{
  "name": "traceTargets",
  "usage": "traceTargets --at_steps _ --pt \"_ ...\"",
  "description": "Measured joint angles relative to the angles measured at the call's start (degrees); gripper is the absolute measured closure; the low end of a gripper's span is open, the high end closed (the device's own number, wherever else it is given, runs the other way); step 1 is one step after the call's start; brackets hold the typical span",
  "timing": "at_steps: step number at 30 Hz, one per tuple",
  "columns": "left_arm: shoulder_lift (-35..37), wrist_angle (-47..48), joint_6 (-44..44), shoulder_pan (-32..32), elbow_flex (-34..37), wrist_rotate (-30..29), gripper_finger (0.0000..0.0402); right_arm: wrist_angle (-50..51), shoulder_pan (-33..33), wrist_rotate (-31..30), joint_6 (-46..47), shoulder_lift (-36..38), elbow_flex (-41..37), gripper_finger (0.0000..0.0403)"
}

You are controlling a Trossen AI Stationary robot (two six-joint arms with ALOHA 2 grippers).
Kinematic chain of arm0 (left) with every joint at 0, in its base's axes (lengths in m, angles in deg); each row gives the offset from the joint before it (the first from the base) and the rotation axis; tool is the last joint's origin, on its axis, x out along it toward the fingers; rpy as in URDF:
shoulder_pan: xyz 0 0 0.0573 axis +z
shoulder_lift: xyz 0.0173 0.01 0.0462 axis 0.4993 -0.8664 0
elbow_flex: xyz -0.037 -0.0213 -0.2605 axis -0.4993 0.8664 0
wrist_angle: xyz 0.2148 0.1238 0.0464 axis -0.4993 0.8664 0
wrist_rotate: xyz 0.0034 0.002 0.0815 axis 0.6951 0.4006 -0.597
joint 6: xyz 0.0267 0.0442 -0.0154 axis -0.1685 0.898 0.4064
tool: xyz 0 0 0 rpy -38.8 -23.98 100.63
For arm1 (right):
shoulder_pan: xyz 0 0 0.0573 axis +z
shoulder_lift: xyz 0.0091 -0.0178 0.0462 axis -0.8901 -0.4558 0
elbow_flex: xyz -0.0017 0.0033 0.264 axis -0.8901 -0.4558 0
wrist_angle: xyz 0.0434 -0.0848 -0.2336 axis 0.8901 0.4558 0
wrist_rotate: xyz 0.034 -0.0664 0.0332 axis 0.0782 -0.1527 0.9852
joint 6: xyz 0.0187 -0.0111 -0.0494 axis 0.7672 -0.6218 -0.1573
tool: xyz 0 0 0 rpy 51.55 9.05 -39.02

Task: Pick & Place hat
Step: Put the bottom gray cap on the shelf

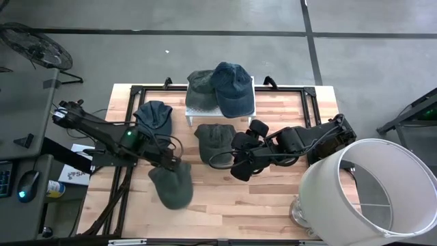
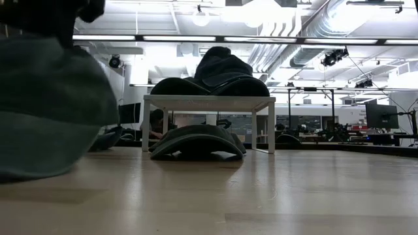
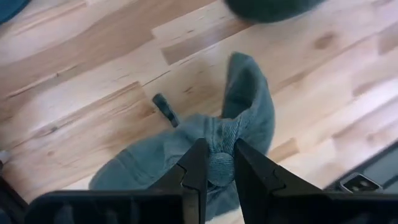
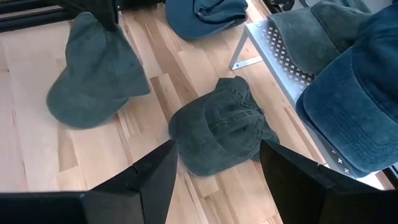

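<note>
We see the green hat (image 1: 171, 188) pinched in the left gripper (image 3: 214, 163), out over the table (image 1: 273, 205) on the near side of the rack (image 1: 220, 102).

Our left gripper's fingers (image 3: 196, 165) are closed on a fold of that hat's fabric, and the brim hangs down toward the wood. Just in front of the rack we find a second green hat (image 1: 215, 137) lying flat on the table. On the rack itself sit a blue hat (image 1: 232, 85) and, beside it, another green one (image 1: 199, 82). Left of the rack lies a teal hat (image 1: 153, 116). The right gripper (image 4: 214, 171) hovers partly open, near the hat in front of the rack, holding nothing. A white lampshade (image 1: 369, 191) stands right of the rack, at the table's near corner.
</note>
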Motion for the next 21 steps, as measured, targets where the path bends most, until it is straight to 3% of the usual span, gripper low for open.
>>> traceTargets --at_steps 21 --pt "0.0 0.5 6.34 0.0 -12.37 -7.06 0.0351 -1.61 -0.02 -1.02 -3.04 0.0 0.0 0.0181"
